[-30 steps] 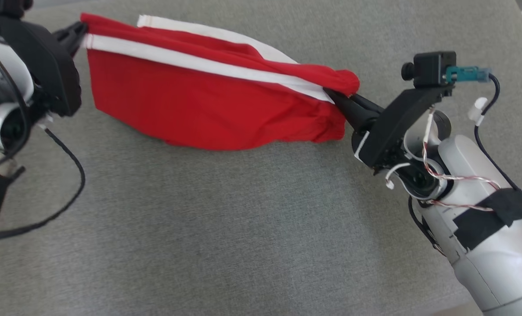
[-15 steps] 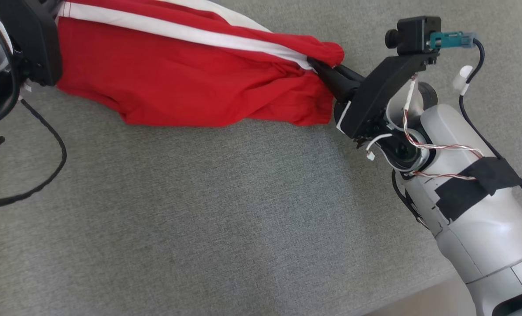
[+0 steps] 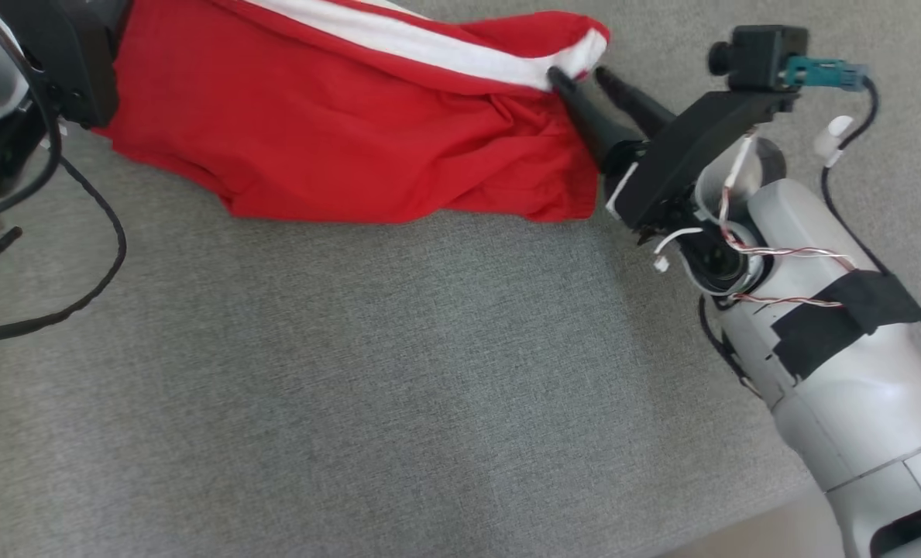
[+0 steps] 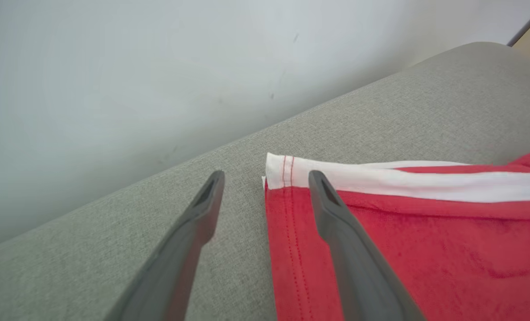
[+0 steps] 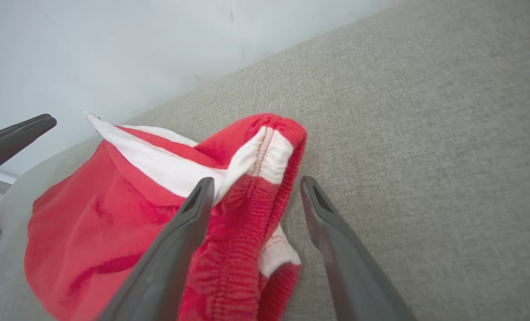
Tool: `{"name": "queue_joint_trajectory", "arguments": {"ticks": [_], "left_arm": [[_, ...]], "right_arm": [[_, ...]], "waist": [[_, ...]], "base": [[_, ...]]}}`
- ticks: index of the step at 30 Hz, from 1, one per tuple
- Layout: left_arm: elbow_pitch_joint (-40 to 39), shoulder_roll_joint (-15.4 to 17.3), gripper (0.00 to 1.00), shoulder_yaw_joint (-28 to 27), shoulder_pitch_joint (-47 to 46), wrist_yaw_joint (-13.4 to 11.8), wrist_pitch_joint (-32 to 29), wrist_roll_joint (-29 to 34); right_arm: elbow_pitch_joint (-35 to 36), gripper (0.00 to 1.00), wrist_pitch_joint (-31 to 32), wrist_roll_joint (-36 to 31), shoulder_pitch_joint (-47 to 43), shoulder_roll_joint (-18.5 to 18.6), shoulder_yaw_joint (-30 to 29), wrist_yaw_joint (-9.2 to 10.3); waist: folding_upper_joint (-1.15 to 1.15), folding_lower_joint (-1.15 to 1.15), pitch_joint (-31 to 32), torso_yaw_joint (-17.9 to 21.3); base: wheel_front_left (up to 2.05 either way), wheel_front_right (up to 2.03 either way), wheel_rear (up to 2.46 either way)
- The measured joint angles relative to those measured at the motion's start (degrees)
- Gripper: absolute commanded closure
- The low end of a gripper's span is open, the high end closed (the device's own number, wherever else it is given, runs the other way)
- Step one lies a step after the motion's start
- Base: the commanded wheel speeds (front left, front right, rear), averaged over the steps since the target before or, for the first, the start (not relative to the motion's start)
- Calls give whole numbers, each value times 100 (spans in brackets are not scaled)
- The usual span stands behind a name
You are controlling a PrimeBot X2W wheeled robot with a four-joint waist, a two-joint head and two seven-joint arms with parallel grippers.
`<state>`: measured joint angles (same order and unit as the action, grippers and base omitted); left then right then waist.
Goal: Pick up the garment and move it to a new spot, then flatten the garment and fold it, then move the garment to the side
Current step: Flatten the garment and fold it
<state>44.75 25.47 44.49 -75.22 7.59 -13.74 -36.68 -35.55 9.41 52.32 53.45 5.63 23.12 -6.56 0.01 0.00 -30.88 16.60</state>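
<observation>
Lying on a grey fabric cushion [image 3: 367, 403] is a red garment [image 3: 336, 147], apparently a pair of shorts, with a broad white stripe [image 3: 429, 46] down one side and a gathered elastic waistband [image 5: 247, 232]. It is loosely rumpled rather than flat, and stretches lengthwise between the robot's two arms.

At the garment's waistband end is the right end effector [image 3: 582, 76]. Its two long dark fingers are spread apart and grip nothing. In the right wrist view the bunched waistband sits between them. One finger [image 5: 175, 240] lies across the red cloth, and the other stands just beside the garment, over bare cushion. Whether either finger touches the cloth cannot be told.

At the garment's opposite end, by the stitched hem, is the left end effector [image 4: 267, 174]. Its fingers are likewise parted and hold nothing. In the left wrist view one finger [image 4: 349, 249] crosses the hem corner where the white stripe ends, and the other is just off the garment's edge, over the cushion. In the head view the left arm's black wrist housing [image 3: 57, 54] covers that end of the garment, and a black cable [image 3: 96, 287] loops over the cushion near the garment.

Beyond the garment, the cushion's far edge meets a plain pale wall [image 4: 113, 67].
</observation>
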Motion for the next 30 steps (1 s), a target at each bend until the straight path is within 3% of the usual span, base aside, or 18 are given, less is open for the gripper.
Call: {"name": "queue_joint_trajectory", "arguments": {"ticks": [6,16,30], "left_arm": [[83,-99,0,-2,232,0,546,-185],[-8,-131,0,-52,1462,0,1323,-601],[-120,-545,0,37,2439,0,1683,-1031]], "right_arm": [[-2,0,-350,-104,-66,272,-14,-8],[68,0,-795,-296,-1045,444,136,-48],[88,0,-950,-413,-1427,468,291,-44]], "waist": [[-1,0,217,-91],[-2,-1,784,-294],[-1,-1,992,-506]], "base": [[0,0,0],[0,0,0],[0,0,0]]}}
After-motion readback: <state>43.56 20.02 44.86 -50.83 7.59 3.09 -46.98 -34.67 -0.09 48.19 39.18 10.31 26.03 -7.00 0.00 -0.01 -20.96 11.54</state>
